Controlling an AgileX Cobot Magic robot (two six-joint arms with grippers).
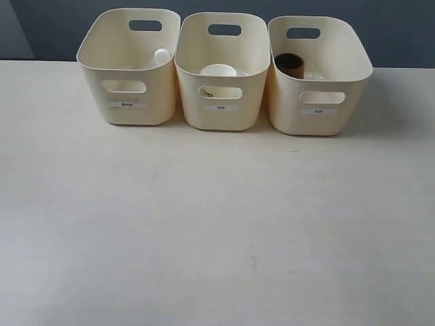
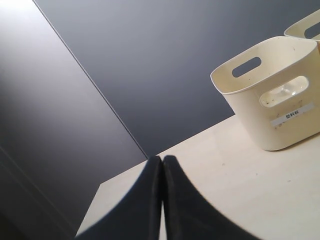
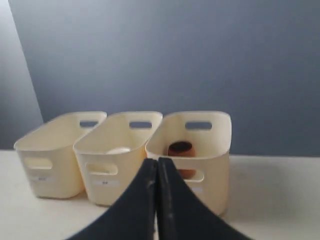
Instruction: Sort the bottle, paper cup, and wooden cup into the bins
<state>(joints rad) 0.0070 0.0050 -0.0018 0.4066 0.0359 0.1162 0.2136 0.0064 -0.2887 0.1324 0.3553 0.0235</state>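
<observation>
My right gripper (image 3: 157,167) fills the near foreground, its dark jaws pressed together on nothing; the left gripper (image 2: 162,165) is likewise closed and empty. Well beyond them stand three cream bins (image 1: 221,119): the bottle's (image 1: 162,57) white cap shows in the left, the white paper cup (image 1: 218,70) in the middle, the reddish-brown wooden cup (image 1: 289,64) in the right.

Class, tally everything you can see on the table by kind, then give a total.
Bins: 3, namely left bin, middle bin, right bin
Bottle: 1, the bottle in the left bin
Paper cup: 1, the paper cup in the middle bin
Wooden cup: 1, the wooden cup in the right bin
Total: 6
</observation>
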